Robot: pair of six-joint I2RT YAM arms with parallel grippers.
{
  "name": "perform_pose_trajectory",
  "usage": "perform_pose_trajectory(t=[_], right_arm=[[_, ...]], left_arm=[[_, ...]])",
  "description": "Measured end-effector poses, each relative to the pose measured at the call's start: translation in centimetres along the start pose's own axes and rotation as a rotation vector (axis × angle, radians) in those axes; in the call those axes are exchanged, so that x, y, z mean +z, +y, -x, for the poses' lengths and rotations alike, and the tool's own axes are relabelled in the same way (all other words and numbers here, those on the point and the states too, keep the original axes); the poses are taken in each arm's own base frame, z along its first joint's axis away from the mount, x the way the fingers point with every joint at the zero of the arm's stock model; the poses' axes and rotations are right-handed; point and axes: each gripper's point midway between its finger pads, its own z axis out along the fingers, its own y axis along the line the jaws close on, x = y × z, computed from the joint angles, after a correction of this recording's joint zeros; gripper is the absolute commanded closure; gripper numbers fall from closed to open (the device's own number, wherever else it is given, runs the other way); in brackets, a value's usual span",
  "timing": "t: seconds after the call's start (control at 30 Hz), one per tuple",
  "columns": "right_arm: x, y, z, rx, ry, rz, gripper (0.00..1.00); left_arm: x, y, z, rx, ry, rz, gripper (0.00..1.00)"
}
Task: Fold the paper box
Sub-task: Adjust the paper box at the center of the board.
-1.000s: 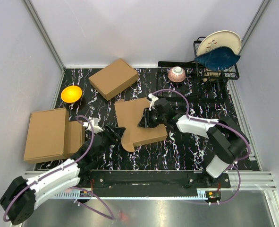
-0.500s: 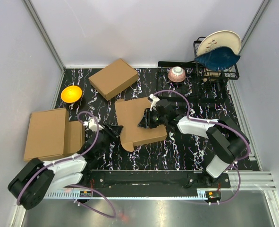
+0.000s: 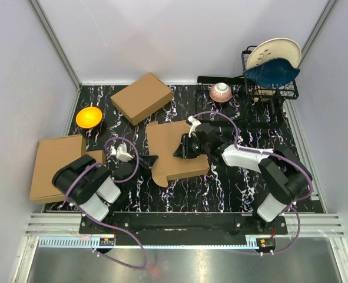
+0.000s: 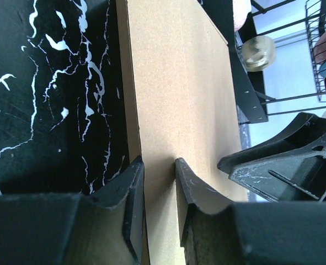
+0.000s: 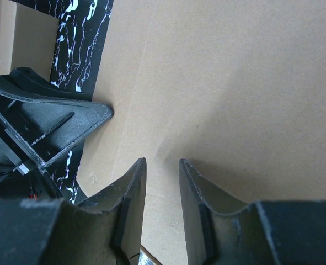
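Observation:
The paper box is a folded brown cardboard box lying mid-table, with a flap sticking out at its near left corner. My left gripper is at its left edge. In the left wrist view the jaws stand a narrow gap apart with the cardboard edge running between them. My right gripper sits over the middle of the box. In the right wrist view its jaws are also nearly closed with cardboard between them and a faint crease at the tips.
A smaller compact cardboard box lies behind. A tan cardboard slab lies at the left beside my left arm. An orange bowl is at the far left. A pink bowl and a black dish rack with plates stand at the back right.
My left arm has drawn back and reared up near the slab while its gripper stays at the box's left edge. The box has shifted slightly right. The right arm has barely moved.

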Motion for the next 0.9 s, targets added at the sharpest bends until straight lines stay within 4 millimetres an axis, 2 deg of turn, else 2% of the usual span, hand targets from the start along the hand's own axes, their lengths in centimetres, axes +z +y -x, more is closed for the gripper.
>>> perform_pose_trajectory(t=[0.17,0.33,0.5,0.67,0.8,0.9], right_arm=[[0.0,-0.2,0.3,-0.001,-0.008,-0.017,0.61],[-0.1,-0.1,0.4,0.0,-0.008,-0.016,0.5],[-1.8,-0.3,0.3,0.0,0.0,-0.077,0.48],[-4.5,-2.3,1.2,-0.017,-0.01,-0.233,0.52],[-6.4,-5.7,2.4,-0.012,-0.041,-0.371,0.53],[-7.3,-8.0,2.1,-0.007,-0.035,-0.461,0.54]], left_arm=[[0.4,0.0,-0.1,-0.066,0.013,-0.027,0.83],[0.4,-0.2,0.0,-0.063,0.014,-0.036,0.87],[0.3,-0.3,-0.3,-0.062,0.032,-0.044,0.88],[0.4,-0.4,-0.3,-0.065,0.036,-0.049,0.89],[0.4,-0.4,-0.3,-0.066,0.042,-0.052,0.9],[0.3,-0.4,-0.3,-0.067,0.046,-0.055,0.91]])
